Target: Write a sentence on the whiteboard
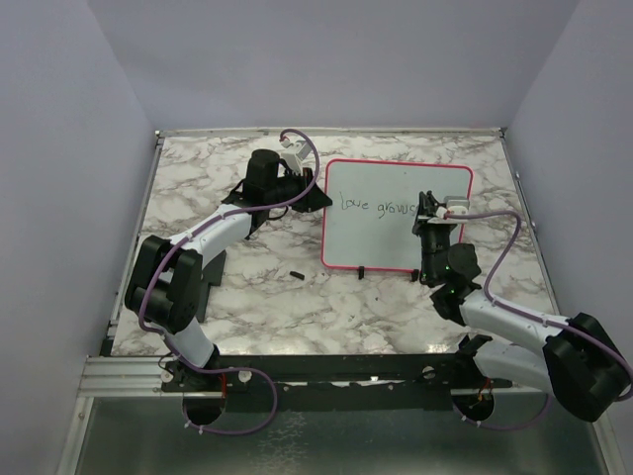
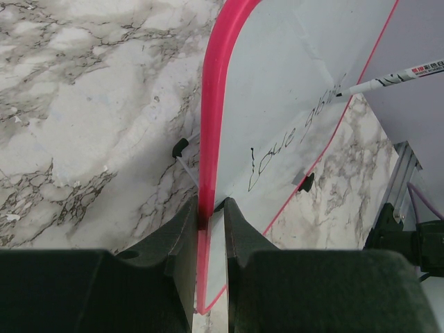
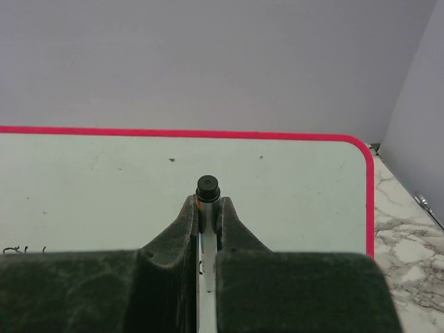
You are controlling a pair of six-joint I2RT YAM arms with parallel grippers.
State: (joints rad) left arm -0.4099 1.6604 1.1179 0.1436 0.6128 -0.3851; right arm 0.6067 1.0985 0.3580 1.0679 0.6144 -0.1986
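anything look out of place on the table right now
One small black piece lies loose on the marble table, apart from the whiteboard, off its near-left corner; possibly a marker cap, too small to tell. Nothing else stands out.

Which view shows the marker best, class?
Left wrist: the marker shows barrel and tip at the whiteboard. Right wrist shows only its cap in the right claw; the top view barely shows it.

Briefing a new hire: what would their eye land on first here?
The pink-framed whiteboard, right of centre on the marble table, carries a handwritten line starting "Love". The right hand clamps a marker at the line's end; the left hand pinches the board's left edge.
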